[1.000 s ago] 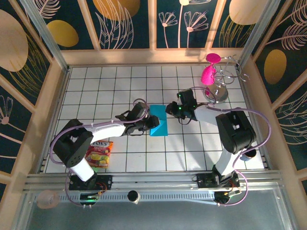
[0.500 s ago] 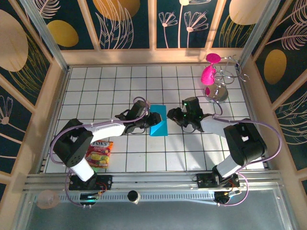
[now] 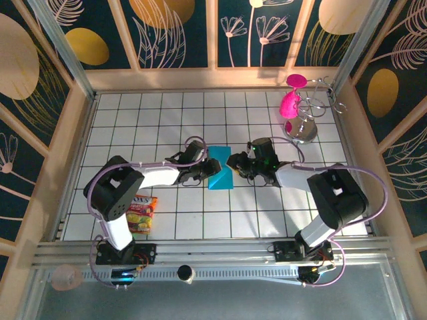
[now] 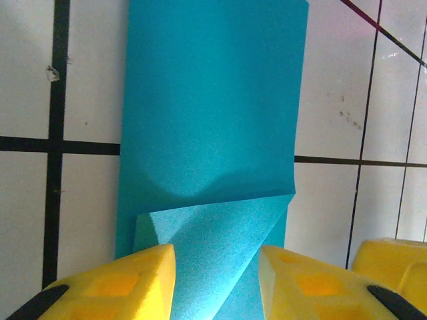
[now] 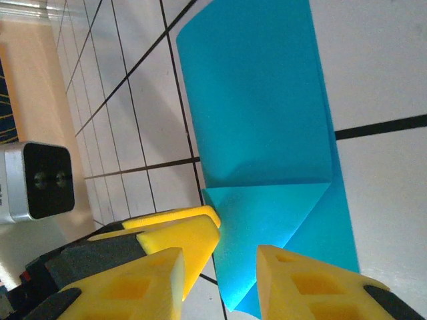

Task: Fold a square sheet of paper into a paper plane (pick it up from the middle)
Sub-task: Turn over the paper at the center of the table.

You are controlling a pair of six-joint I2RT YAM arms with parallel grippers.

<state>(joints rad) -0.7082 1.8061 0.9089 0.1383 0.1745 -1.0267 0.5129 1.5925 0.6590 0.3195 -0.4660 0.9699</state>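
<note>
The sheet of paper (image 3: 222, 177), turquoise and folded to a narrow strip with one corner turned down, lies flat near the middle of the bench (image 3: 167, 110). In the top view, open tiles run from it toward 12 o'clock as far as the wooden rail (image 3: 213, 79), and toward 6 o'clock as far as the arm bases. A snack packet (image 3: 139, 212) lies well apart at about 8 o'clock. Pink goblets (image 3: 290, 101) hang on a wire rack (image 3: 310, 107) near the far right corner, at about 2 o'clock.

The left end effector (image 3: 205, 172) sits at the sheet's 9 o'clock edge and the right end effector (image 3: 237, 163) at its 3 o'clock edge, with the paper between them.

In the left wrist view the left end effector (image 4: 217, 267) has its yellow fingers (image 4: 133, 273) spread, and the turned-down flap of the sheet (image 4: 210, 113) lies in the gap. In the right wrist view the right end effector (image 5: 220, 267) is likewise parted, its fingers (image 5: 300, 280) on either side of the sheet's (image 5: 257, 113) folded corner. Neither pinches the paper. Whether any pad rests on it, I cannot tell.
</note>
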